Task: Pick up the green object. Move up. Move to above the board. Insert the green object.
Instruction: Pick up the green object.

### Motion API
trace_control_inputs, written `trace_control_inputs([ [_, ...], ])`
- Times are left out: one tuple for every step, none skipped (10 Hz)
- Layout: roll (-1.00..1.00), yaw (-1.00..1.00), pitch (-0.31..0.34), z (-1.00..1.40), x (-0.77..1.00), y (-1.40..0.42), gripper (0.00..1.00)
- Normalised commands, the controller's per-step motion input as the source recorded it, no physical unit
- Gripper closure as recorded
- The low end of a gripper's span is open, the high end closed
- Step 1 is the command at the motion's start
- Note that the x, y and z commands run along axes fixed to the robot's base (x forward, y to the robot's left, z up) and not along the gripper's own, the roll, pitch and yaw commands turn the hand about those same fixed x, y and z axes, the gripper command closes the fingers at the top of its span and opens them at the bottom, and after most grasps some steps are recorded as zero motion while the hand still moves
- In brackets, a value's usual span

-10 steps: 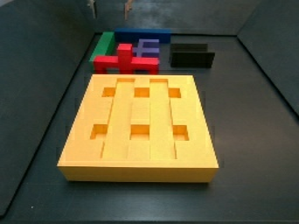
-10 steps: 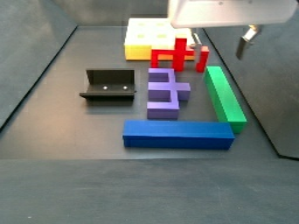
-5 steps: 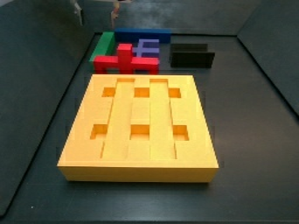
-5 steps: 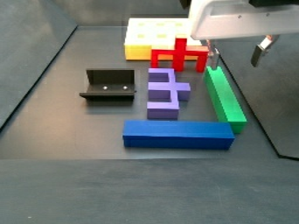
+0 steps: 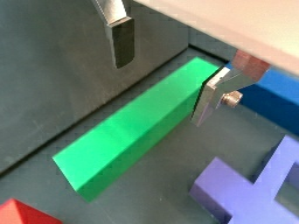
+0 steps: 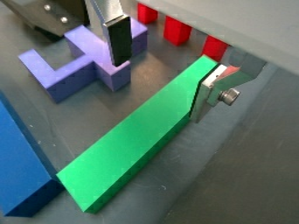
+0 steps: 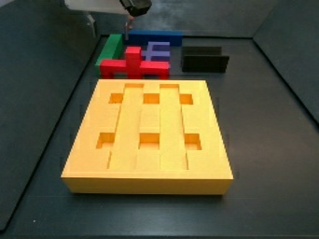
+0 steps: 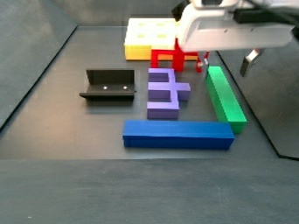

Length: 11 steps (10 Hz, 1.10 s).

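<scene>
The green object (image 8: pixel 225 96) is a long green bar lying flat on the dark floor, also seen in both wrist views (image 5: pixel 140 122) (image 6: pixel 146 131) and partly in a side view (image 7: pixel 110 47). My gripper (image 8: pixel 225 65) hangs open above the bar's middle, its fingers straddling the bar without touching it (image 5: pixel 166 68) (image 6: pixel 163 68); only its tip shows in a side view (image 7: pixel 132 7). Nothing is between the fingers (image 5: pixel 121 42). The board (image 7: pixel 149 131) is a large yellow-orange block with grooves and six square holes, seen behind the red piece in a side view (image 8: pixel 149 37).
A red cross-shaped piece (image 8: pixel 187 54) stands between bar and board. A purple piece (image 8: pixel 166 92) lies beside the bar, and a blue block (image 8: pixel 176 133) lies across its far end. The fixture (image 8: pixel 107 86) stands to the side. Dark walls enclose the floor.
The gripper has come down and shifted sideways, from higher up to low over the green bar. The pieces have not moved.
</scene>
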Motion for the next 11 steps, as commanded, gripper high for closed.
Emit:
trace_control_inputs([
  [0.0, 0.0, -0.021, -0.56, -0.21, 0.02, 0.0],
  [0.0, 0.0, -0.044, -0.49, -0.1, 0.04, 0.0],
  [-0.05, 0.0, -0.07, -0.57, -0.03, 0.02, 0.0],
  [-0.09, 0.0, -0.104, -0.56, 0.0, 0.03, 0.0],
  [-0.1, 0.0, -0.099, -0.45, 0.0, 0.05, 0.0],
  [-0.12, 0.0, -0.086, -0.24, 0.0, 0.09, 0.0],
  [-0.05, 0.0, -0.051, -0.08, -0.05, 0.02, 0.0],
  [0.0, 0.0, 0.0, 0.0, 0.0, 0.0, 0.0],
  [0.0, 0.0, 0.0, 0.0, 0.0, 0.0, 1.0],
  [0.0, 0.0, 0.0, 0.0, 0.0, 0.0, 1.0],
  [0.0, 0.0, 0.0, 0.0, 0.0, 0.0, 1.0],
])
